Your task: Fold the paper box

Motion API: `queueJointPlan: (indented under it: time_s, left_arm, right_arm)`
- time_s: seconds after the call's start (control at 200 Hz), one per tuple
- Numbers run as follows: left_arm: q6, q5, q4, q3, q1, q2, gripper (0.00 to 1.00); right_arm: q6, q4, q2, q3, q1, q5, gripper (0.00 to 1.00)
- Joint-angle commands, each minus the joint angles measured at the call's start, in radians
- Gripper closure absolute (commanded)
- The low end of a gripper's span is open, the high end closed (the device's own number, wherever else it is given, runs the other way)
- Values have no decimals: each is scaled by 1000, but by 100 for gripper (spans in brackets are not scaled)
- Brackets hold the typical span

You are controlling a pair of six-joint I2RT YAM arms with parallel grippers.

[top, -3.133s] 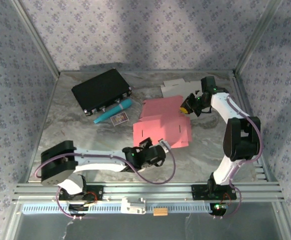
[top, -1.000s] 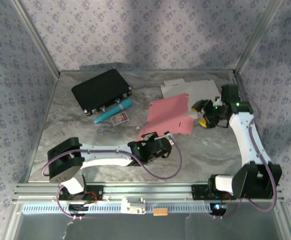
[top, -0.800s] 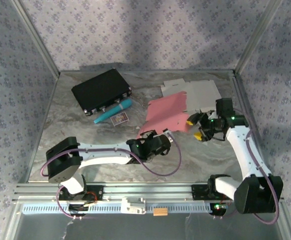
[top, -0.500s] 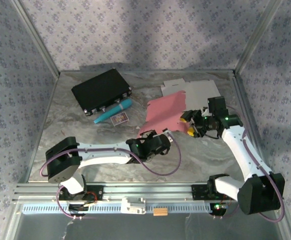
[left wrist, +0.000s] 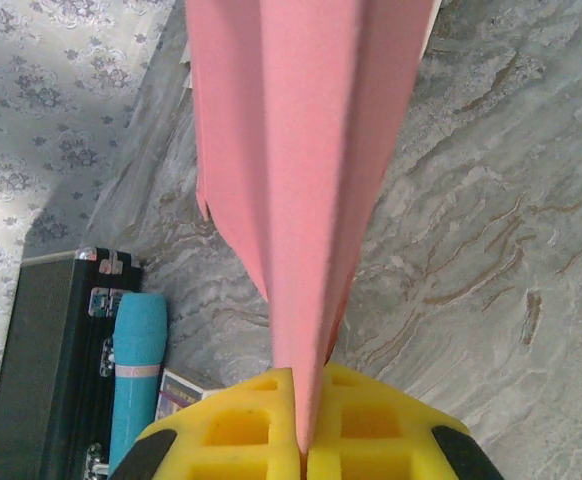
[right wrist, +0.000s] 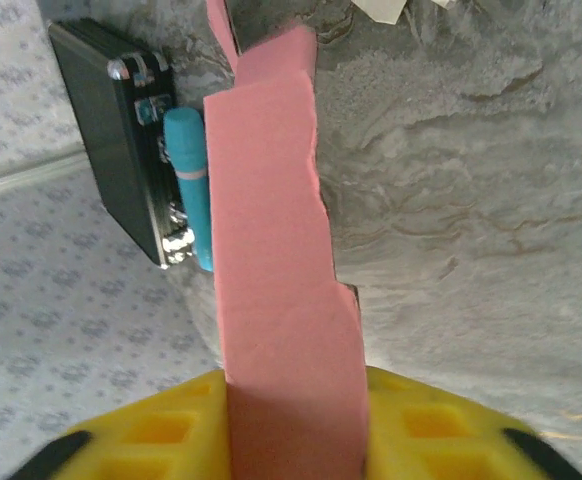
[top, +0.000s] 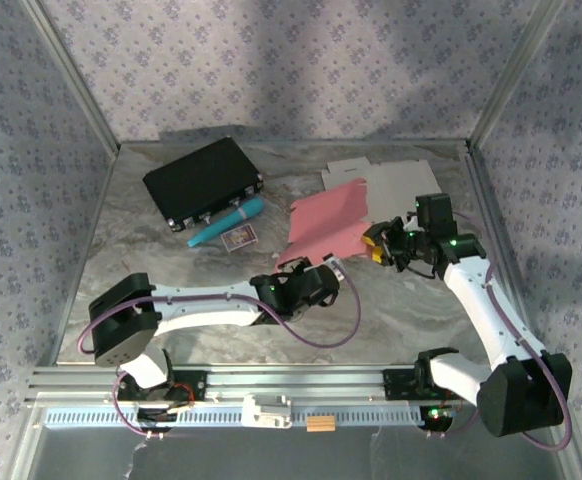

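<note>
My left pincer (top: pixel 321 270) is clamping tight on the near edge of the pink paper box (top: pixel 326 222), with its yellow pads (left wrist: pixel 236 445) pressing together on the sheet. My right pincer (top: pixel 375 246) is gripping the box's right edge. The pink card is sitting between its fingers (right wrist: pixel 421 425), though I can't judge how firmly. The box is hanging tilted between the two pincers, over the middle of the bench (top: pixel 171 270) and just in front of a white cardboard sheet (top: pixel 401 185). A black case (top: pixel 203 182) and a teal tube (top: pixel 226 224) are lying to the left.

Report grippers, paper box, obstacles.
Left gripper shut on pink paper box. Right gripper at its right edge, grip unclear. Black case and teal tube apart.
</note>
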Motion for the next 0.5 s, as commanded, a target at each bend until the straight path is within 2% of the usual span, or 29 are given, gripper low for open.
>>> queueJointPlan:
  time_s: [0.0,0.045,0.13,0.225,0.3,0.415,0.495]
  left_arm:
    - [-14,4,-7,31,3,-47,93]
    - [-14,-8,-2,32,3,-60,85]
    - [-26,-43,5,39,3,-102,65]
    - [-75,-58,-15,66,8,-178,48]
    - [-166,-63,-48,104,19,-243,35]
    - [-344,-10,-143,193,74,-327,25]
    - [-507,94,-234,267,158,-366,24]
  right_arm:
    - [27,10,15,39,6,13,90]
    - [38,2,23,52,6,16,100]
    - [82,14,38,81,7,21,100]
    - [153,33,65,142,9,32,100]
    - [199,37,89,199,10,44,100]
    - [280,32,133,292,11,62,100]
    - [343,33,169,366,8,63,100]
